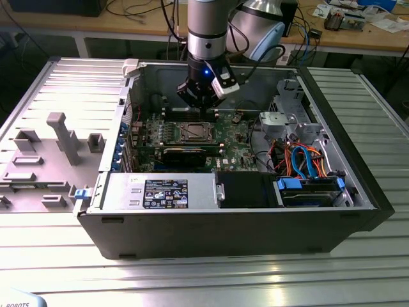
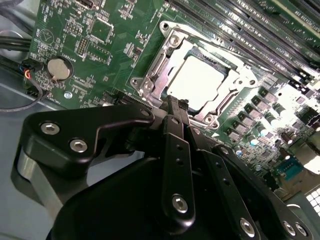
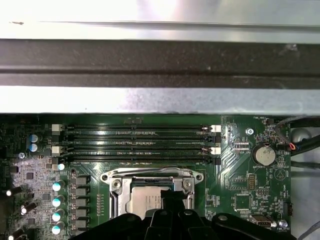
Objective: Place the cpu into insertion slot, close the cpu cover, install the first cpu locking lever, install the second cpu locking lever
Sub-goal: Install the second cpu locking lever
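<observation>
Above covered cpu [image 2: 197, 82], hand [image 2: 172, 102], clear

Gripper [image 3: 172, 202] body blocks near edge of cpu [image 3: 147, 202] and insertion slot [image 3: 117, 192] in first wrist view. Cpu cover [image 2: 155, 62] partly behind fingers in second wrist view. Locking levers too small to pick out in ext view.

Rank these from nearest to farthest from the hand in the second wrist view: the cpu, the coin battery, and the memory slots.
1. The cpu, seated in its socket just beyond the hand.
2. The coin battery, off to one side on the green board.
3. The memory slots, past the socket's far edge.
</observation>
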You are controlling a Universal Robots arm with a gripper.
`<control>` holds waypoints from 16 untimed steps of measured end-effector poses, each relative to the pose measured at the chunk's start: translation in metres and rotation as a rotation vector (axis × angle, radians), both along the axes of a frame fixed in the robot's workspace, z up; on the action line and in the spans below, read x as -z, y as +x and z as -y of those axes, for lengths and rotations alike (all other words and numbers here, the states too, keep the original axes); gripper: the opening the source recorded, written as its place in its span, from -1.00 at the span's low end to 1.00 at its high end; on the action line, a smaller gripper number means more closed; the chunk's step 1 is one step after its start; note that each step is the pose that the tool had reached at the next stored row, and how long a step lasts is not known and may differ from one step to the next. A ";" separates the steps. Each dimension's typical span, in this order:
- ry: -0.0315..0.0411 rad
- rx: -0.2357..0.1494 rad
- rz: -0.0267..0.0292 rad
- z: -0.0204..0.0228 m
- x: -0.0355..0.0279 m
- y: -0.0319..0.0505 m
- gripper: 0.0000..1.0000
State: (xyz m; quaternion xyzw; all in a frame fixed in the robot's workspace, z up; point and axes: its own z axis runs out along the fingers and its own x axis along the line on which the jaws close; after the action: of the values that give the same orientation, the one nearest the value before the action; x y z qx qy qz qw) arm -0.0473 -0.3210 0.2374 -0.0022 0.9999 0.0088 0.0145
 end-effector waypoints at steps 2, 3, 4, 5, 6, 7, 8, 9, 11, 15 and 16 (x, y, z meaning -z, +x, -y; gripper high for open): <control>0.0000 0.000 0.0000 0.0022 0.0001 0.0000 -0.79; 0.0001 0.000 0.0001 0.0035 0.0001 -0.0001 -0.79; 0.0002 0.000 0.0001 0.0040 0.0001 -0.0001 -0.79; 0.0001 0.000 0.0001 0.0044 0.0001 -0.0003 -0.79; -0.0001 0.000 -0.0001 0.0046 -0.0002 -0.0003 -0.79; -0.0001 0.000 0.0000 0.0046 -0.0009 -0.0003 -0.79; -0.0001 0.000 0.0000 0.0046 -0.0015 -0.0003 -0.79; 0.0001 0.000 0.0001 0.0046 -0.0022 -0.0003 -0.79; 0.0000 0.000 0.0001 0.0046 -0.0023 -0.0003 -0.79; -0.0006 0.000 0.0000 0.0071 -0.0019 -0.0004 -0.79; -0.0007 0.000 0.0000 0.0095 -0.0017 -0.0004 -0.79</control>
State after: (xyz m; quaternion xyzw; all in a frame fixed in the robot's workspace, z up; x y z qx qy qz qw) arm -0.0476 -0.3305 0.2391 -0.0022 0.9999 0.0085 0.0145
